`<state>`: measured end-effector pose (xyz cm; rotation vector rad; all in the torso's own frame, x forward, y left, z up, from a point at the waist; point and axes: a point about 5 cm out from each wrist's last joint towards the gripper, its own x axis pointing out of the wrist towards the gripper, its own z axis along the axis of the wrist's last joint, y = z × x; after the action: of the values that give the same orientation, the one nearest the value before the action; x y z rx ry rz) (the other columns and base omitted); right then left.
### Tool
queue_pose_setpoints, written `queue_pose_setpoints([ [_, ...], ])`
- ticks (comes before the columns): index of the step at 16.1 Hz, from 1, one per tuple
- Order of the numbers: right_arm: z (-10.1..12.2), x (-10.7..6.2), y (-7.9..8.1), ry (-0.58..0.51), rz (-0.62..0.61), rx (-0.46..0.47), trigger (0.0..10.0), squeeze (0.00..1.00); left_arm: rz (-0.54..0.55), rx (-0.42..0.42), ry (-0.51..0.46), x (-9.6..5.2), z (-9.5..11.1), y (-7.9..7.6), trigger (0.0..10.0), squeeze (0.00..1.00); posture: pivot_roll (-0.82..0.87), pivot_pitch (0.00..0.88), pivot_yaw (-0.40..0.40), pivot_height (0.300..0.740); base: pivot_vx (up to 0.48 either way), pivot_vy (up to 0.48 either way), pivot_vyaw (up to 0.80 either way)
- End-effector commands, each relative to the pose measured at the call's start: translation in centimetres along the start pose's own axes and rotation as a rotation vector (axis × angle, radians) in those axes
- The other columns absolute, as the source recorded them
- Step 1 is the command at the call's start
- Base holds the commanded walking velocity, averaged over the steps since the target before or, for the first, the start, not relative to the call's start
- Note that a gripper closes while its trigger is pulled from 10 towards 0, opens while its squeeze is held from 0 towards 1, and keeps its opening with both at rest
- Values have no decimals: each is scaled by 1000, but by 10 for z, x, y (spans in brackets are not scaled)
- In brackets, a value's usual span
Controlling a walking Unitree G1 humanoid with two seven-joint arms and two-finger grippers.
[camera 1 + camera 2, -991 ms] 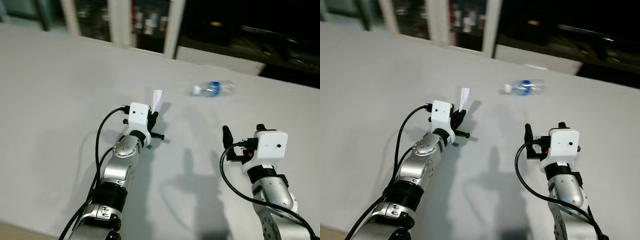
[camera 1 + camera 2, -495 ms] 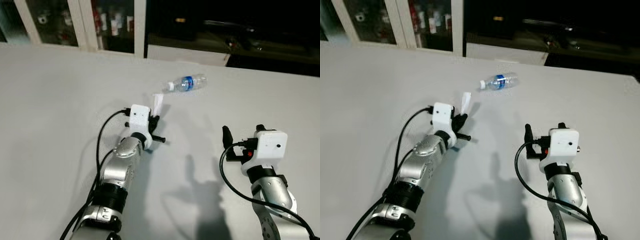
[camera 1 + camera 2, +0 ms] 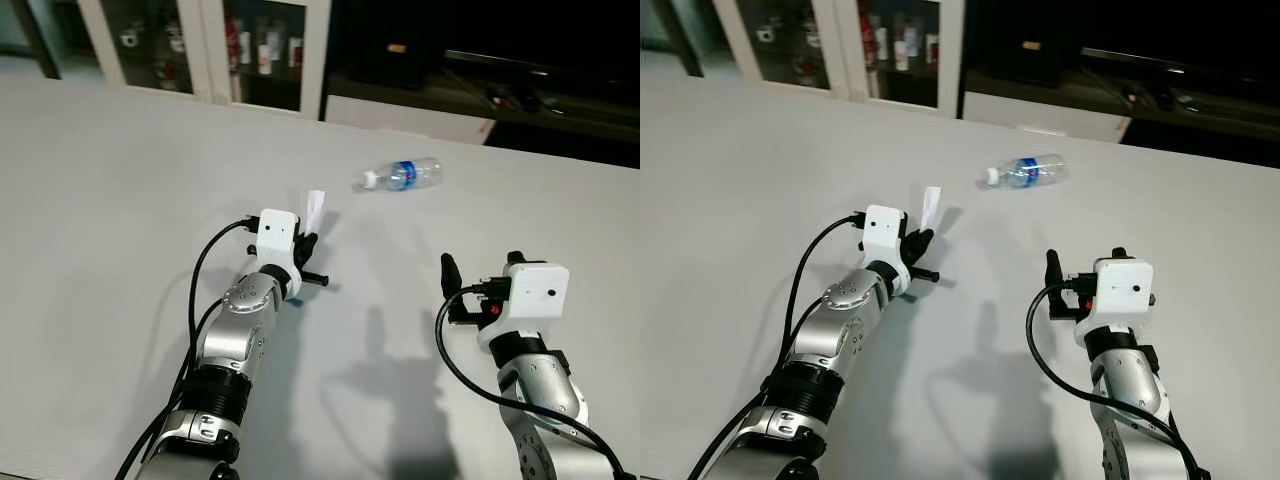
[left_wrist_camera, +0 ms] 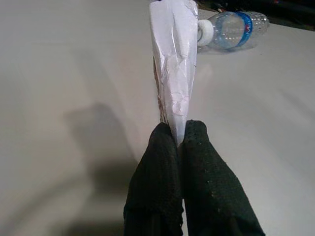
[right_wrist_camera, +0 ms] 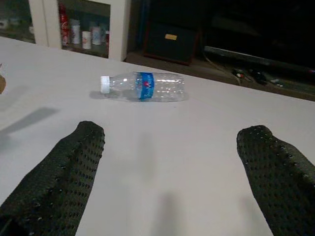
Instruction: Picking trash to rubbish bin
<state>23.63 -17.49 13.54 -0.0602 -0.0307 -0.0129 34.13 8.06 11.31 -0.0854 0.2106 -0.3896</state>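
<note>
My left gripper [image 3: 309, 240] is shut on a strip of white crumpled paper [image 3: 315, 207], held upright above the pale table top; the left wrist view has the paper [image 4: 175, 69] rising from between the two black fingers [image 4: 156, 177]. A clear plastic bottle [image 3: 402, 175] with a blue label and white cap lies on its side on the table top ahead, also in the bottle's right wrist image [image 5: 142, 86]. My right gripper [image 3: 450, 285] hangs open, nothing between its fingers [image 5: 64, 172], a short way back from the bottle.
White-framed glass cabinets [image 3: 210, 45] with small items on shelves stand along the far wall at the left. A dark low unit [image 3: 520, 90] runs along the back right. The pale table top [image 3: 120, 200] stretches wide around both arms.
The camera has swung, so the whole scene shifts; the bottle now sits further right in view than half a second ago. Both grippers hold the same pose, the left still holding the paper.
</note>
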Motion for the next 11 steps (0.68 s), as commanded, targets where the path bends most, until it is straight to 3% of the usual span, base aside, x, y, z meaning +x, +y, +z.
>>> queue_pose_setpoints([
  [1, 0, -2, -4, -2, -12, -4, 10000, 0, -30, 11, -19, 2, 8, -5, 10000, 0, 180, 70, -65, 740, 0, 281, 0],
  [11, 3, 2, -2, -16, -11, 8, 10000, 0, -22, 19, -12, 1, 10, 0, 10000, 0, 189, 72, -61, 740, 0, 350, 0],
])
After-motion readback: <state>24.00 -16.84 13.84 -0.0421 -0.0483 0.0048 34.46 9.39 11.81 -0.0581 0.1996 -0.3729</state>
